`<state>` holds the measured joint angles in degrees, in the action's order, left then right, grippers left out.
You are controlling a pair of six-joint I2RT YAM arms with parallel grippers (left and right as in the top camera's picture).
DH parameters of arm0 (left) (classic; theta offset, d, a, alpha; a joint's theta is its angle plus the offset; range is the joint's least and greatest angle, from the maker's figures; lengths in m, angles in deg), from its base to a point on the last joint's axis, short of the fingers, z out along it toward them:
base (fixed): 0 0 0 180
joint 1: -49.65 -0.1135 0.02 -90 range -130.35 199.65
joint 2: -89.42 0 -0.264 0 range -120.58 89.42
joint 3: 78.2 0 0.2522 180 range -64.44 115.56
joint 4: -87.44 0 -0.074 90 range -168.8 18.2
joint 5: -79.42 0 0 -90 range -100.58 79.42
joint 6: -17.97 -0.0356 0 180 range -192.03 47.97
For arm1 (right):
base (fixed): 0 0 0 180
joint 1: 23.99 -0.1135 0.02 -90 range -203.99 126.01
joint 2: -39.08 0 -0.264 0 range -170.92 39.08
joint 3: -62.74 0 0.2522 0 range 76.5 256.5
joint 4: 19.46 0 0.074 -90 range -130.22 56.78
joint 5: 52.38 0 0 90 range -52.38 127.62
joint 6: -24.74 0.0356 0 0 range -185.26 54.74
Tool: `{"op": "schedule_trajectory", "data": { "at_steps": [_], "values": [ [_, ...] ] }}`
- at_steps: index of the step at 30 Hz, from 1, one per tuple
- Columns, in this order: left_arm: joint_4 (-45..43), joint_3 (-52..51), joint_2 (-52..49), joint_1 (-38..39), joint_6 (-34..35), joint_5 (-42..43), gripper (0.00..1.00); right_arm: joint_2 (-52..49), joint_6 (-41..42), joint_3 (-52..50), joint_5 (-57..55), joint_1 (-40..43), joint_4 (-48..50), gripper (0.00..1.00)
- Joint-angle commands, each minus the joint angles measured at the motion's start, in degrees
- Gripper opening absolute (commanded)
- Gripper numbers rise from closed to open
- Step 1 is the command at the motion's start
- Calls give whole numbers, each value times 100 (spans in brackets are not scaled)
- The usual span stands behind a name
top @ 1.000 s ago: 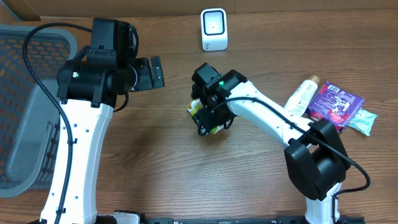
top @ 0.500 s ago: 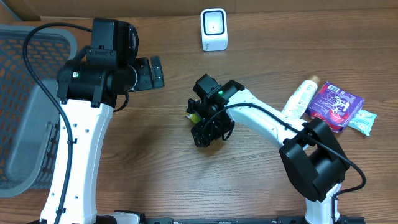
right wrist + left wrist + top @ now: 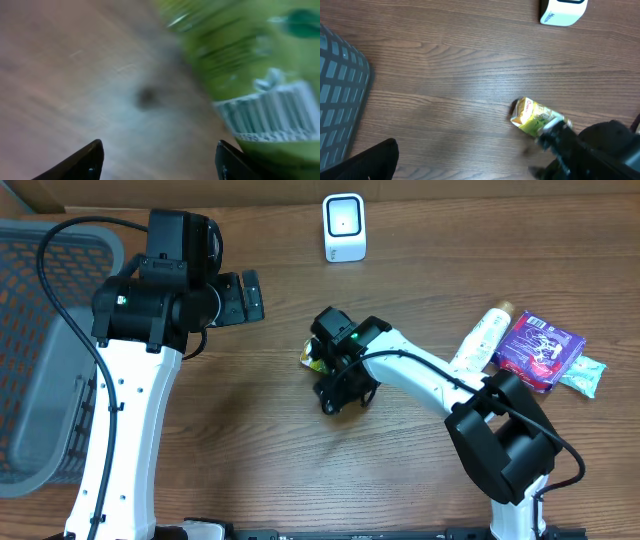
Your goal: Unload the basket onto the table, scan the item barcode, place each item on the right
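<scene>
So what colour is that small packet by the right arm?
The packet is yellow and green, clearest in the left wrist view.

Yellow-green packet (image 3: 534, 117), lying flat, white barcode (image 3: 272, 112) showing

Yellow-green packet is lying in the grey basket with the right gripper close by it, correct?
No. The yellow-green packet lies on the wooden table, mid-table, well apart from the grey basket at the left; the overhead view shows it. The right gripper is close by it.
</scene>
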<state>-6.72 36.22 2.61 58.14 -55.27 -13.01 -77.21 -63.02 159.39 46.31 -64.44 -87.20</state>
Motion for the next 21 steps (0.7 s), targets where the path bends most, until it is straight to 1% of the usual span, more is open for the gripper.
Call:
{"op": "schedule_trajectory", "data": {
  "at_steps": [1, 3, 6, 9, 10, 11, 13, 15, 17, 18, 19, 20, 21],
  "values": [
    [-7, 101, -22, -22, 39, -74, 100, 118, 376, -28, -1032, 358, 286, 73],
    [-7, 101, -22, -22, 39, -74, 100, 118, 378, -28, -1032, 562, 509, 73],
    [-7, 101, -22, -22, 39, -74, 99, 118, 380, -28, -708, 1032, 1054, 73],
    [-7, 101, -22, -22, 37, -74, 100, 118, 382, -28, 345, 1534, 1668, 73],
    [-7, 101, -22, -22, 39, -74, 100, 118, 439, -28, 874, 1746, 1915, 74],
    [-7, 101, -22, -22, 39, -74, 100, 118, 570, -28, 1158, 1880, 2072, 76],
    [-7, 101, -22, -22, 39, -74, 100, 118, 892, -28, 1814, 2173, 2371, 76],
    [-7, 101, -22, -22, 39, -74, 100, 118, 1187, -28, 2601, 2385, 2520, 70],
    [-7, 101, -22, -22, 39, -74, 100, 118, 1526, -28, 3088, 2444, 2503, 71],
    [-7, 101, -22, -22, 37, -74, 100, 118, 1843, -28, 3187, 2404, 2402, 75],
    [-7, 101, -22, -22, 37, -74, 100, 118, 2140, -28, 3182, 2334, 2280, 76],
    [-7, 101, -22, -22, 37, -74, 100, 118, 2317, -28, 3132, 2267, 2179, 77],
    [-7, 101, -22, -22, 37, -74, 100, 118, 2717, -28, 2896, 2144, 1989, 77]
  ]
}}
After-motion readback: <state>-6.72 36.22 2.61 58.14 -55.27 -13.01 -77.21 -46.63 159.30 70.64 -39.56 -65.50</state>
